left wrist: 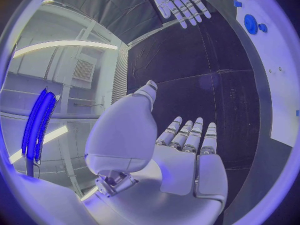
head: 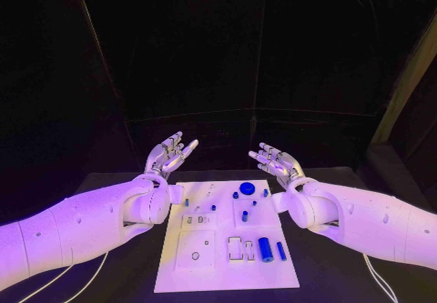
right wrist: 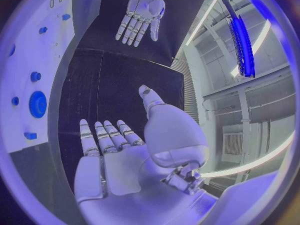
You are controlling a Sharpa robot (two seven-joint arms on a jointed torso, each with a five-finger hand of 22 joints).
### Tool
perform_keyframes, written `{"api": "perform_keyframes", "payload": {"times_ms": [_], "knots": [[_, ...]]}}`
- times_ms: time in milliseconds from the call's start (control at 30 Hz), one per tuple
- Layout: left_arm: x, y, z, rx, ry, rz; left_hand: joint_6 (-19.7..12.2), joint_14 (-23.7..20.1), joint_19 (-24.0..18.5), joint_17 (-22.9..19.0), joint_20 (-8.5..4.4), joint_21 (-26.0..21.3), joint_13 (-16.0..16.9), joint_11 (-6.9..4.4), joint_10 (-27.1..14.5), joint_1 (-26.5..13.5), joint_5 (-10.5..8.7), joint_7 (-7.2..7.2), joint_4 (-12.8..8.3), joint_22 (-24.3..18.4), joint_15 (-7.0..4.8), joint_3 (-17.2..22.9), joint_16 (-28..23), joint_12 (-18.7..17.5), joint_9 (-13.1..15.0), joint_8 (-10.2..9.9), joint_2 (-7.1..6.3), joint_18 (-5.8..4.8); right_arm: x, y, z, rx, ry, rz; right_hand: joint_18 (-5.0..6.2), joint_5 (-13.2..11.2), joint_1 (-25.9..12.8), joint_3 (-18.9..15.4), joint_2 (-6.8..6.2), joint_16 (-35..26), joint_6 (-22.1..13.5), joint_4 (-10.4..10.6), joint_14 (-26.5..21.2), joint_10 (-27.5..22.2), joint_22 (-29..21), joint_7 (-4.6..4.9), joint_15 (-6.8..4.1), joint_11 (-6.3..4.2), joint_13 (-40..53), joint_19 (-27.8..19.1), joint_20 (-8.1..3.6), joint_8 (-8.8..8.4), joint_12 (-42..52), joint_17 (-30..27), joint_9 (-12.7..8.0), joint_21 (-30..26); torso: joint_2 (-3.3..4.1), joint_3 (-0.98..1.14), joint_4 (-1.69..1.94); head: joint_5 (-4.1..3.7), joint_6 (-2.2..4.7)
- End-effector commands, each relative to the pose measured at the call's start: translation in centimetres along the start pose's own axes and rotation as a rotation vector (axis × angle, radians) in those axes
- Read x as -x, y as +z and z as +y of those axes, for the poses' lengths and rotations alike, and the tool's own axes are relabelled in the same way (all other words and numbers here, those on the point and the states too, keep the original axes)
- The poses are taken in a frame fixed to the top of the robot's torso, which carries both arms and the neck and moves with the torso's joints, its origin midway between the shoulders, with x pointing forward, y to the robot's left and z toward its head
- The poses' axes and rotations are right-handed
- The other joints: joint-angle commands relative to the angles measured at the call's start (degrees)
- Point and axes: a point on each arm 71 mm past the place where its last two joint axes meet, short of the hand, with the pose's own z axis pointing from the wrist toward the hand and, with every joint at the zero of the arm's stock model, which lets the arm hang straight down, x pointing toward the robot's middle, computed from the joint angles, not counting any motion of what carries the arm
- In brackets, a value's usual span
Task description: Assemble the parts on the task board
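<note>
Your left hand (head: 170, 154) and right hand (head: 274, 161) hover empty, fingers apart, near the far end of the task board (head: 179, 266), which runs lengthwise away from you mid-table, its blue parts well apart from both hands: a round disc (head: 247, 187) far, a cylinder (head: 264, 250) lying lengthwise near.
</note>
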Motion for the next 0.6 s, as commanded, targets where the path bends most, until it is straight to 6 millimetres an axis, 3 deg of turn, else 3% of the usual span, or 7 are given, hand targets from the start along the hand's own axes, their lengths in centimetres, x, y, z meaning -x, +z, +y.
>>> {"api": "perform_keyframes", "payload": {"times_ms": [33,167,233,267,333,433,600], "knots": [[-0.3,0.1,-0.3,-0.030,-0.024,0.039,0.78,1.10,0.15,0.18,0.61,0.27,0.14,0.72,0.83,0.74,0.20,3.16,0.20,0.10,0.23,0.10,0.51,0.43,0.13,0.43,0.42,0.54,-1.0,0.4,-0.1,-0.037,-0.025,0.179,2.08,-4.46,8.62,0.16,0.44,1.72,6.88,-4.70,10.01,8.56,0.92,6.75,2.48,2.14,0.71,6.50,0.37,1.03,1.31,0.91,0.66,1.74,0.00,0.00,0.00,0.01,0.00],[-0.3,0.1,-0.3,-0.030,-0.024,0.039,2.80,7.34,2.74,1.20,0.96,1.11,0.58,2.50,4.56,0.86,0.20,4.80,-0.33,0.65,1.15,0.06,2.24,1.12,0.36,0.79,1.41,0.39,-1.1,0.6,-0.2,-0.046,-0.035,0.204,5.06,-5.93,12.32,0.38,0.28,5.22,17.01,-6.73,25.20,22.19,3.48,7.47,2.04,3.44,1.79,22.92,0.24,2.97,3.88,2.12,1.70,6.99,0.00,0.00,0.00,0.01,0.00],[-0.3,0.1,-0.3,-0.030,-0.024,0.039,5.26,12.35,5.23,1.95,1.14,1.93,1.15,3.55,9.60,1.03,0.20,5.93,-0.85,1.11,1.90,-0.10,3.74,2.21,0.63,1.26,1.93,-0.17,-1.1,0.6,-0.2,-0.048,-0.037,0.210,6.54,-6.48,13.77,0.44,0.24,7.47,25.12,-7.64,34.74,32.58,4.12,6.64,0.59,2.10,2.43,27.72,0.16,4.56,6.03,2.67,2.43,9.11,0.00,0.00,0.00,0.01,0.00],[1.2,0.4,-0.2,-0.024,-0.027,0.042,7.83,15.98,7.65,2.46,1.18,2.71,1.57,4.28,13.47,1.21,0.15,6.43,-1.27,1.54,2.37,-0.21,4.83,3.17,0.94,1.82,2.28,-0.53,0.9,0.8,0.5,0.078,-0.327,0.153,7.49,-6.70,14.43,0.58,0.37,8.14,30.26,-8.15,37.98,35.96,4.30,5.82,-0.40,1.27,2.37,29.97,0.11,5.44,6.69,2.62,2.76,10.10,0.66,-0.01,-0.06,0.90,-0.88],[1.4,0.3,-0.3,-0.029,-0.031,0.048,11.00,21.78,13.25,3.24,1.16,4.64,1.92,4.63,17.91,1.52,0.29,6.54,-1.95,2.56,2.78,-0.44,6.54,4.23,1.26,2.50,2.56,-1.10,1.0,0.9,1.0,0.110,-0.401,0.172,7.95,-6.17,14.53,0.71,0.35,8.03,35.96,-8.65,40.66,38.67,4.22,4.85,-1.08,0.38,2.01,31.98,-0.30,6.06,6.74,2.27,2.86,10.77,1.12,0.05,0.03,0.85,-0.80],[1.6,0.2,-0.4,-0.035,-0.038,0.059,19.96,29.10,28.41,4.08,1.05,10.02,2.85,5.36,28.63,2.37,0.20,6.42,-3.34,5.19,2.76,-0.74,8.98,7.03,2.31,4.74,2.74,-1.11,1.2,1.0,1.6,0.153,-0.509,0.195,7.96,-6.05,14.17,0.98,0.34,7.95,39.28,-9.17,44.46,41.94,4.05,3.95,-2.22,-0.57,1.95,34.60,-1.10,5.98,6.38,2.29,2.55,11.55,1.29,0.10,0.11,0.83,-1.01],[1.4,0.0,-0.5,-0.032,-0.054,0.087,28.87,34.82,35.93,4.29,0.77,12.26,2.71,4.13,36.53,3.04,0.19,6.84,-5.22,5.67,1.33,-1.33,10.34,8.60,2.84,6.57,3.03,0.17,1.8,1.4,2.9,0.212,-0.681,0.197,7.92,-5.52,13.39,2.06,0.57,8.64,43.36,-10.16,51.66,47.02,4.37,3.49,-4.48,-2.10,2.01,39.76,-3.35,5.70,5.63,2.94,2.44,13.78,1.85,0.44,0.68,0.52,-0.06]]}}
